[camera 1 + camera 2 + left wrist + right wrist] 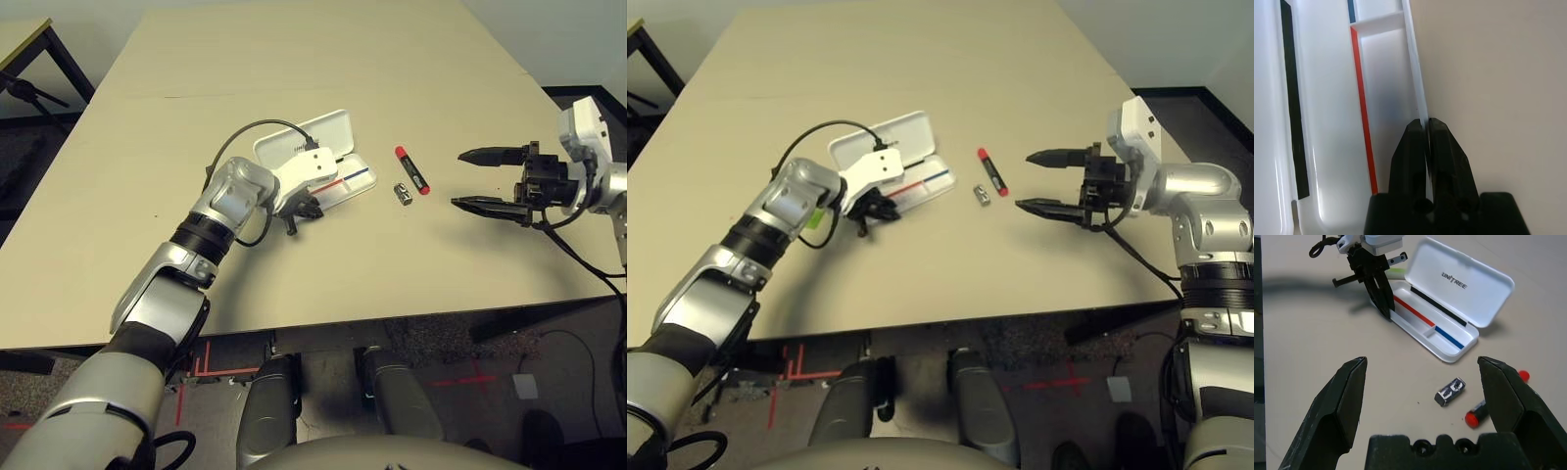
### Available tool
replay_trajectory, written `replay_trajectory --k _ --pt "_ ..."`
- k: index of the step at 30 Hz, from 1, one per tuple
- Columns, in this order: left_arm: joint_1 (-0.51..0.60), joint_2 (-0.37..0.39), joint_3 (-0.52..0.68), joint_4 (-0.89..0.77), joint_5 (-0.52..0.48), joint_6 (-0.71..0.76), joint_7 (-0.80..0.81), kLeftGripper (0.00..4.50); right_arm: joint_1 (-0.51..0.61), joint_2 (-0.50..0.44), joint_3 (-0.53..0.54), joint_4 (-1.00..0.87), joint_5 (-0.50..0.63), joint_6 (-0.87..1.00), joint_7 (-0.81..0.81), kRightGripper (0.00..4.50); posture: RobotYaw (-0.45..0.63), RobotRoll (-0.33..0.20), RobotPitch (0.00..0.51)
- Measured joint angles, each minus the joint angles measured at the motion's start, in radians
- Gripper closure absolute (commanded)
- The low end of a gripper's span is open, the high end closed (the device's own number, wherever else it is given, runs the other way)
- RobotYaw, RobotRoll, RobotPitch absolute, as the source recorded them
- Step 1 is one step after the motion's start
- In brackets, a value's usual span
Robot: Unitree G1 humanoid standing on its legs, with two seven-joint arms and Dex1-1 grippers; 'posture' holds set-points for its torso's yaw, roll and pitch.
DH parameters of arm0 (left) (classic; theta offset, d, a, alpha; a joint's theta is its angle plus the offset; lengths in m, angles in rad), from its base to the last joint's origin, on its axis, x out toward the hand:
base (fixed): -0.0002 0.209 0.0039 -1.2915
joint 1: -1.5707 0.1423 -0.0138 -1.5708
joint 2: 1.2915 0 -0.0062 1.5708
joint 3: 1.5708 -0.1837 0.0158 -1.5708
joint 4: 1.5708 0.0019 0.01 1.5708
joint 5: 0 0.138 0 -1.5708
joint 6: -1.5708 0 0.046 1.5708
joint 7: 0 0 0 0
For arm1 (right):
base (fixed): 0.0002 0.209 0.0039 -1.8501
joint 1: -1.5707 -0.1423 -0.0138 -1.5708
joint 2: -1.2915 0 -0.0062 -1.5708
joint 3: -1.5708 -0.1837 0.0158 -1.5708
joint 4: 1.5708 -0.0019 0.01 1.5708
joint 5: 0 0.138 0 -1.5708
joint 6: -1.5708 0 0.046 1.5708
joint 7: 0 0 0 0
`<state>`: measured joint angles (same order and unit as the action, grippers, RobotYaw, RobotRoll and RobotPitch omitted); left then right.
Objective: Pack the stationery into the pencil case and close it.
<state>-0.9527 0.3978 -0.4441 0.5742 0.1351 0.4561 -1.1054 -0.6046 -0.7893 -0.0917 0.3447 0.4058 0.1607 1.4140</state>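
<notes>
Left wrist view: left pincer (1426, 134) clamping case (1449, 340) front wall, seemingly steadying it; right pincer (1430, 382) hanging apart near marker (412, 169); keep clamp firm, avoid tipping.

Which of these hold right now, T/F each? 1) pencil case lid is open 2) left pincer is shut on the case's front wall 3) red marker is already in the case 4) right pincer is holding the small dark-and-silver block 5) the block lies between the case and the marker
1) The pencil case lid is open. True.
2) The left pincer is shut on the case's front wall. True; the thin white wall sits between its fingers.
3) The red marker is in the case. False; it lies on the table beside the case.
4) The right pincer holds the dark-and-silver block. False; it is open and empty, apart from the block.
5) The block lies between case and marker. True.
</notes>
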Motion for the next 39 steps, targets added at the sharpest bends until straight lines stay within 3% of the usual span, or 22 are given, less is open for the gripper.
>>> replay_trajectory --k 7,20,39 --pt "0.000 0.023 -0.001 0.004 0.005 -0.062 -0.038 4.46 0.002 -0.002 -0.001 0.012 -0.004 -0.006 -0.008 0.00 -0.15 0.000 0.135" --pt "0.182 0.089 -0.010 -0.368 -0.002 -0.072 -0.126 4.46 0.016 -0.029 -0.008 0.014 -0.011 -0.004 -0.042 0.00 -0.15 0.000 0.135" --pt "0.282 0.173 0.002 -0.556 -0.026 -0.051 -0.137 4.46 0.019 -0.028 -0.008 0.015 -0.011 -0.003 -0.053 0.00 -0.14 0.000 0.117"
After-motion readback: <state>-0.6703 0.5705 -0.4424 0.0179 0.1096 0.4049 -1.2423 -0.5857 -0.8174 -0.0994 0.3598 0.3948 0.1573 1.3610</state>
